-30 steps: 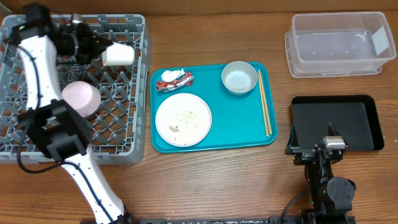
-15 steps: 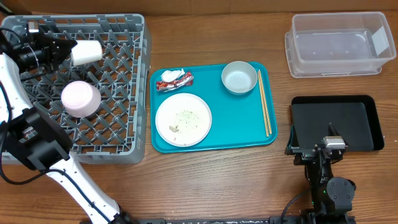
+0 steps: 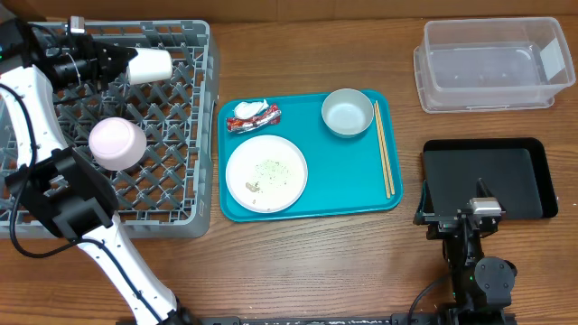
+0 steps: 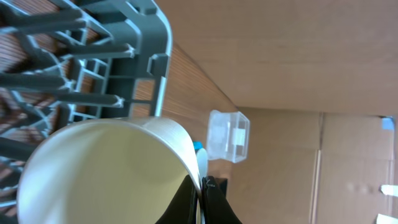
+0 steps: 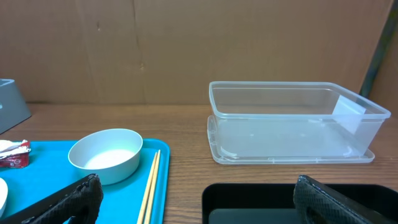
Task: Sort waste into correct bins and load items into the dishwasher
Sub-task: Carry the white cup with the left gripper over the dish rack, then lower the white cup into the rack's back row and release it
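Dishwasher rack takes up the left end of the table. One pale pinkish bowl sits on its grid floor, looks mouth-down to me. Over the rack's back-right part the left hand is clamped on the small white cup. The wrist cam shows the fingers pinching the cup's rim, and the cup is tipped on its side. Can't tell if it's touching the rack's pegs or just hanging above them.

The teal tray in the middle holds everything else:
- white round plate at the front left, with pale greenish bits scattered on it
- red-and-white wrapper just behind the plate, with a small white paper wad right against it
- small white bowl in the back right corner, upright
- wooden chopsticks lying side by side along the tray's right edge, just beside the bowl

The clear plastic tub sits at the back right of the table. The shallow black tray is in front of it, a little apart from the teal tray.

The right hand is parked at the near edge of the black tray with its fingers spread wide, nothing between them. Its camera looks across the black tray toward the clear tub.
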`<state>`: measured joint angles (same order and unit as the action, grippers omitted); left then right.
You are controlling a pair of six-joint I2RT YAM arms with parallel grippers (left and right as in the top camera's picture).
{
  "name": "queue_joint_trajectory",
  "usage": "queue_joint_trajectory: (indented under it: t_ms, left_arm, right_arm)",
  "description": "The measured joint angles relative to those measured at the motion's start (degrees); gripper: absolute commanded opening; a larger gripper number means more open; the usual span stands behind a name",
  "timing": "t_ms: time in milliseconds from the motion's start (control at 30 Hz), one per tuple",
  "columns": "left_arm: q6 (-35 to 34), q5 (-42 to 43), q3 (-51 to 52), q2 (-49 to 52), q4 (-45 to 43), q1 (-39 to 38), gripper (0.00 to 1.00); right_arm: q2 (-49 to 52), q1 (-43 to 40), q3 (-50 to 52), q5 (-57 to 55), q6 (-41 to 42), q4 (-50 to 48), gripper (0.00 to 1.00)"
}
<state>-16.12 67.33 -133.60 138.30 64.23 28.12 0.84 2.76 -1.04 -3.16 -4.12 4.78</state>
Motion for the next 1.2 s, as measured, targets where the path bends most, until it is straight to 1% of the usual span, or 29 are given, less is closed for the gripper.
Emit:
queue_joint_trajectory:
  t_ms: [167, 300, 467, 667, 933, 1067, 1167, 1200]
  left_arm:
    - [-0.46, -3.15, 0.26, 0.26, -2.97, 0.04, 0.04]
    - [-2.82, -4.0, 2.12, 0.28, -8.26, -0.02, 0.04]
    - [-5.44, -2.75, 6.58, 0.33, -15.37, -0.59, 0.04]
    - [-9.66, 0.22, 11.65, 0.37, -21.44, -2.29, 0.04]
    - [-11.47, 0.94, 12.09, 0.37, -21.2, -2.16, 0.04]
    - [-11.43, 0.42, 11.96, 0.24, -17.73, -2.08, 0.04]
    - [-11.41, -1.49, 11.63, -0.5, -14.16, -1.81, 0.04]
    - [-11.43, -2.27, 11.58, -0.81, -13.29, -1.75, 0.07]
  right_arm:
    - [0.0, 0.0, 0.0, 0.0, -0.02, 0.0, 1.0]
    - [0.0, 0.0, 0.0, 0.02, -0.02, 0.0, 1.0]
    - [0.0, 0.02, 0.0, 0.02, -0.02, 0.02, 1.0]
    - [0.0, 0.0, 0.0, 0.02, -0.02, -0.02, 1.0]
    - [0.0, 0.02, 0.0, 0.0, 0.0, 0.02, 1.0]
    - [0.0, 0.0, 0.0, 0.0, -0.02, 0.0, 1.0]
    - [0.0, 0.0, 0.0, 0.0, -0.04, 0.0, 1.0]
    - [0.0, 0.0, 0.0, 0.02, 0.0, 0.02, 1.0]
